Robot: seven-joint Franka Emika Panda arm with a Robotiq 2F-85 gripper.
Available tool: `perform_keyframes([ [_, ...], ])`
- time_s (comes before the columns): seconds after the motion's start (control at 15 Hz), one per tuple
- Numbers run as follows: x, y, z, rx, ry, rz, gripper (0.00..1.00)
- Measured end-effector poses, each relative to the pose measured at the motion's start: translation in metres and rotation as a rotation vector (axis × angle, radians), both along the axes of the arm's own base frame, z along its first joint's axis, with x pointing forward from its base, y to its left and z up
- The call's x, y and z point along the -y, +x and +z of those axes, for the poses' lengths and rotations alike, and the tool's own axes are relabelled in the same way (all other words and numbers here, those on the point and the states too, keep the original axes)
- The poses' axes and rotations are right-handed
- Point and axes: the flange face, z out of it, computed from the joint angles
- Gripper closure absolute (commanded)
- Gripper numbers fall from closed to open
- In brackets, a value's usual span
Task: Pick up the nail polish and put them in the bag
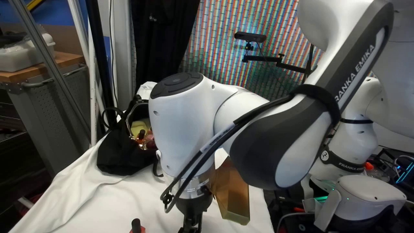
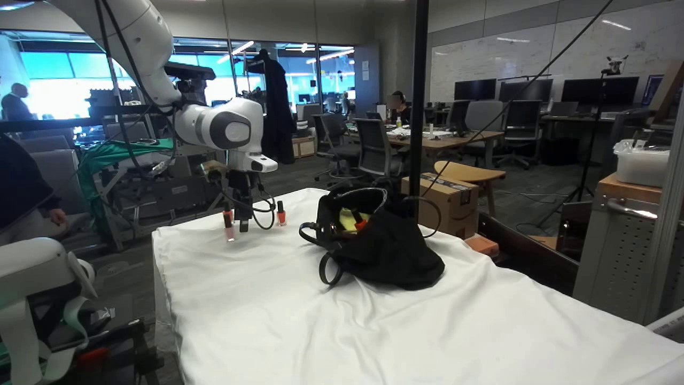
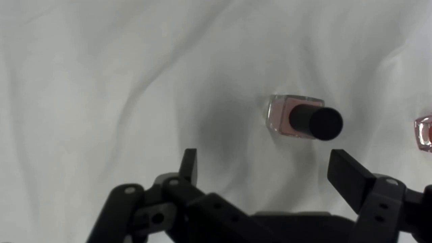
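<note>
A pink nail polish bottle with a black cap stands on the white cloth, just beyond my gripper. The jaws are wide apart with only cloth showing between them. A red bottle is cut off by the right edge of the wrist view. In an exterior view an orange-red bottle stands right of the gripper, and the pink bottle appears left of it, with a red one behind. The black bag rests on the table; yellow lining and a bottle show in its mouth.
White cloth covers the table in folds. The bag's strap loop lies on the cloth. Beside the wrist is an amber box-like piece; whether it is attached cannot be told. A cardboard box stands beyond the table.
</note>
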Motion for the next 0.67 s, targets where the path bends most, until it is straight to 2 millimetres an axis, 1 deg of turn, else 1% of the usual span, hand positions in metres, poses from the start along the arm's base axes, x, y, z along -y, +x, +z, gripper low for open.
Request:
perform_keyframes([
  [0.67, -0.014, -0.022, -0.023, 0.022, 0.026, 0.037, 0.00],
])
